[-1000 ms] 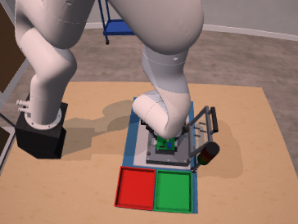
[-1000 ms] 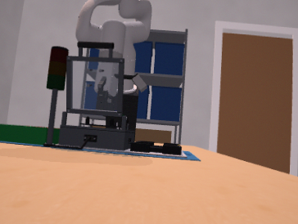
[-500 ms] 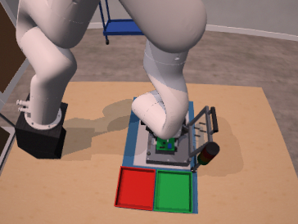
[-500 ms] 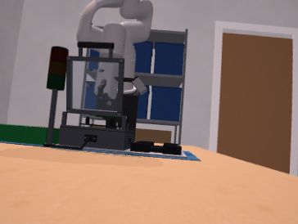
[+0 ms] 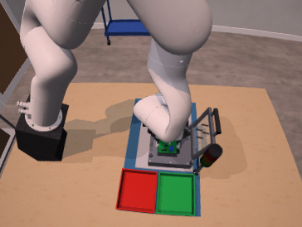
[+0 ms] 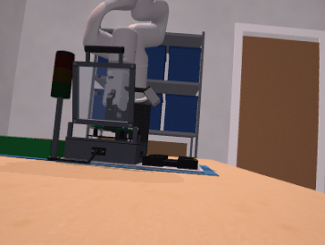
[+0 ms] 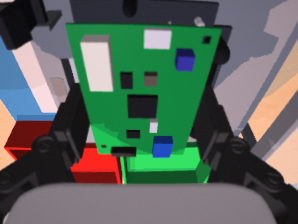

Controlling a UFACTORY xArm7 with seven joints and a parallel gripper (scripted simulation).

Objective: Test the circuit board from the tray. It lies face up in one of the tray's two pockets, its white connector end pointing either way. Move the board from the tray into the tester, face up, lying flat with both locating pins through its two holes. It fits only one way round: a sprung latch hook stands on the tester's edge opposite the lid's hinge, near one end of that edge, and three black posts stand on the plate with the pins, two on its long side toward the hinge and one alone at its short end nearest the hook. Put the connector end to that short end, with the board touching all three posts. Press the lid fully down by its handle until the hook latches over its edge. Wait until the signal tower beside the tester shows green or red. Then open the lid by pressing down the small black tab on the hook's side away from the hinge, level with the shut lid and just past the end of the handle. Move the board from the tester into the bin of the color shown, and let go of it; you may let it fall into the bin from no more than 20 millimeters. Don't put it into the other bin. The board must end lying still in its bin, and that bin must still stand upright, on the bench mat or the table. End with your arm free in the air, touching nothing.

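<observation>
My gripper (image 7: 142, 99) is shut on the green circuit board (image 7: 145, 90), with one black finger on each long edge. The board is face up, with its white connector at the upper left in the wrist view. In the top view the board (image 5: 168, 147) hangs just above the tester's plate (image 5: 170, 155), under my wrist. The tester's lid (image 5: 205, 124) stands open with its black handle (image 5: 216, 121) at the top. The signal tower (image 5: 211, 155) is dark. A pale pin and black posts show past the board's edges in the wrist view.
The red bin (image 5: 138, 190) and the green bin (image 5: 176, 193) stand side by side in front of the tester on the blue mat. The black tray (image 6: 171, 162) lies behind the tester. The open lid (image 6: 104, 94) rises beside my wrist.
</observation>
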